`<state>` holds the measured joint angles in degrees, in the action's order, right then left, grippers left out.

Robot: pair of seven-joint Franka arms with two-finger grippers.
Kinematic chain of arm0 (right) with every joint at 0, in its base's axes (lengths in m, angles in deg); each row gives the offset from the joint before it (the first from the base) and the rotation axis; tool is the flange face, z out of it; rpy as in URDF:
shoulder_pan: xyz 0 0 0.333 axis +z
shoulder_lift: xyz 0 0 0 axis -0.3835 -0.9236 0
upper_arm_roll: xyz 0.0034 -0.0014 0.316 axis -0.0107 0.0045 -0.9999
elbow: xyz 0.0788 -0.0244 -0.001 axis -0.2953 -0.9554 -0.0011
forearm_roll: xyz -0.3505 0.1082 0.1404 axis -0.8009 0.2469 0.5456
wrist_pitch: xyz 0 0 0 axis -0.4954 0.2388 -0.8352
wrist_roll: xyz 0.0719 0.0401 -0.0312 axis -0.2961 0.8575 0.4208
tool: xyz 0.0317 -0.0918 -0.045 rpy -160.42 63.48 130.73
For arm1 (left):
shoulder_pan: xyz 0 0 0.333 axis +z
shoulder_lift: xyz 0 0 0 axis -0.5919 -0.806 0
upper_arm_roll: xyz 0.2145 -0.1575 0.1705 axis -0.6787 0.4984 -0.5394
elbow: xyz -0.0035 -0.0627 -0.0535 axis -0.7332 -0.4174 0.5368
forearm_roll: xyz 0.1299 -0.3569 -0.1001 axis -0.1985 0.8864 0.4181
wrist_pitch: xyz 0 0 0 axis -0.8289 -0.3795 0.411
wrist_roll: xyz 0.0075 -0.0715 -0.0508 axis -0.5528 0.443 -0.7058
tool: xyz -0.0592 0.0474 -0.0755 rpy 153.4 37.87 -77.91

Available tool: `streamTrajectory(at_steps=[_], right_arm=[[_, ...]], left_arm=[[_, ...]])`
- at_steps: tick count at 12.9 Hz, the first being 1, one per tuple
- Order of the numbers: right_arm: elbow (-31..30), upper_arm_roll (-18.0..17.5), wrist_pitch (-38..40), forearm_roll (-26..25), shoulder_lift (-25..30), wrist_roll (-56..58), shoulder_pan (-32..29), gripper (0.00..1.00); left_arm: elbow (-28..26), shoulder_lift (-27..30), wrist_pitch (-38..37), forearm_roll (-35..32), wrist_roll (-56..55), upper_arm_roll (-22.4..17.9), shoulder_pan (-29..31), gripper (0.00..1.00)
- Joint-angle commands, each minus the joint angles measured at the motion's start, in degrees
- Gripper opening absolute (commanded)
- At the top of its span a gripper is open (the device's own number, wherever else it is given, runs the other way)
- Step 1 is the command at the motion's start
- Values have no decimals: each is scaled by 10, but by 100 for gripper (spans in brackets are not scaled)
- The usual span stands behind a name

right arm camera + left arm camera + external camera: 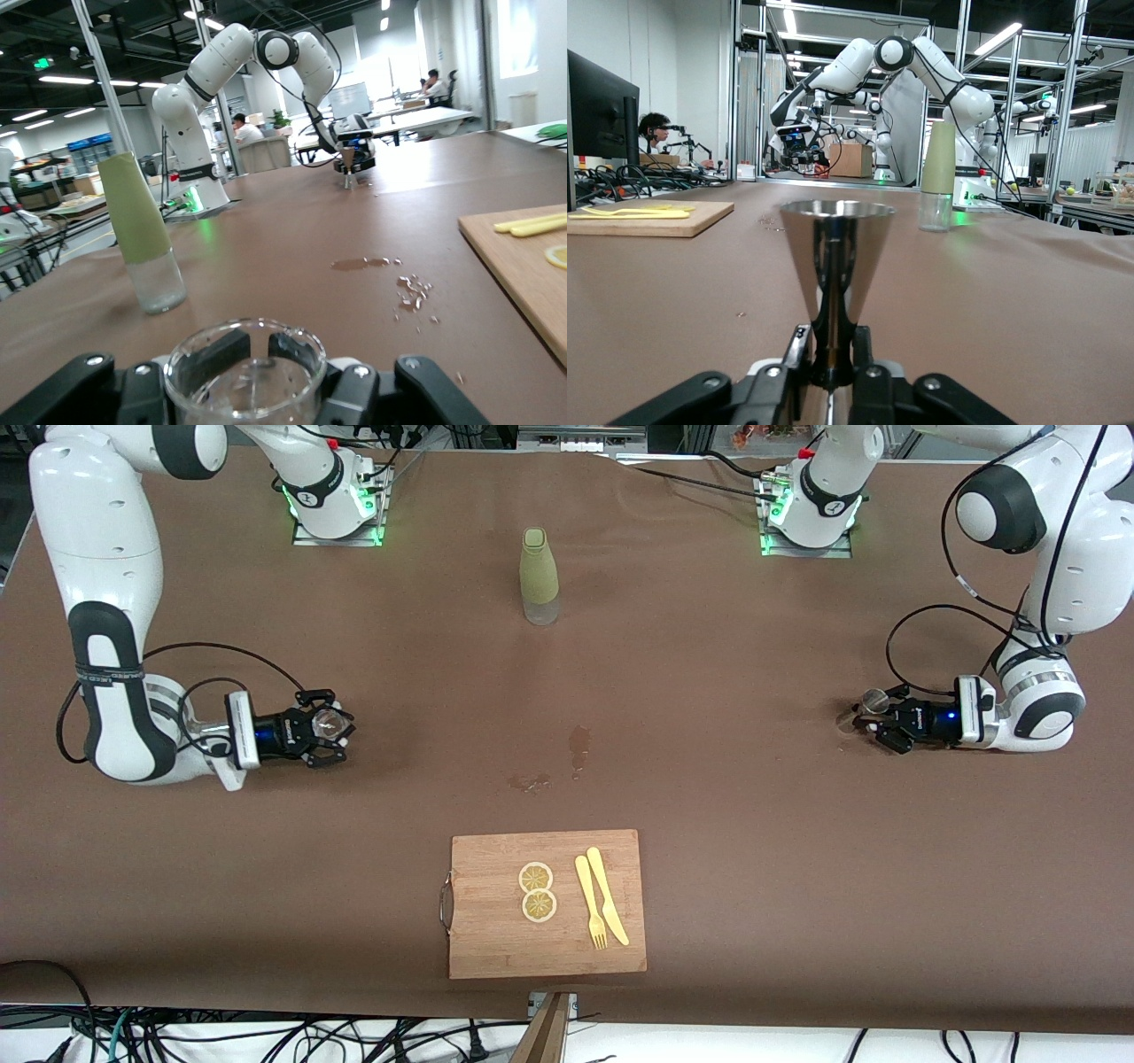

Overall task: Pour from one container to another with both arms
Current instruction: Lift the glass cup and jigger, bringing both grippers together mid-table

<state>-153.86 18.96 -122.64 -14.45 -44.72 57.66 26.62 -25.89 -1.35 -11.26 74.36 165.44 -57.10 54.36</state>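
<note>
While both containers are upright at table's ends, well apart, you see right gripper (330, 726) fingers pinching glass cup (246, 372), left gripper (879, 722) fingers pinching metal jigger (835, 266); bring both toward middle.

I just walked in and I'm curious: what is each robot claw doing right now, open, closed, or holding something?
Left gripper: closed on a metal jigger standing on the table.
Right gripper: closed around a clear glass cup, well above the table.
</note>
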Motion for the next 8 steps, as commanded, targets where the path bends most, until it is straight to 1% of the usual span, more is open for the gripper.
streamTrajectory(at_steps=[1, 3, 5, 8], right_arm=[[43, -36, 2, -2, -7, -50, 4, 18], [65, -64, -24, 14, -6, -97, 12, 18], [95, -73, -51, 31, -5, -140, 33, 18], [108, -72, -86, 79, -4, -173, 67, 18]], left_arm=[[-2, -5, 0, -22, 130, -6, -2, 0], [8, -6, 2, -20, 112, -3, -10, 0], [14, -2, 2, -15, 71, 22, -15, 0], [89, 3, 2, -13, -11, 39, -56, 0]])
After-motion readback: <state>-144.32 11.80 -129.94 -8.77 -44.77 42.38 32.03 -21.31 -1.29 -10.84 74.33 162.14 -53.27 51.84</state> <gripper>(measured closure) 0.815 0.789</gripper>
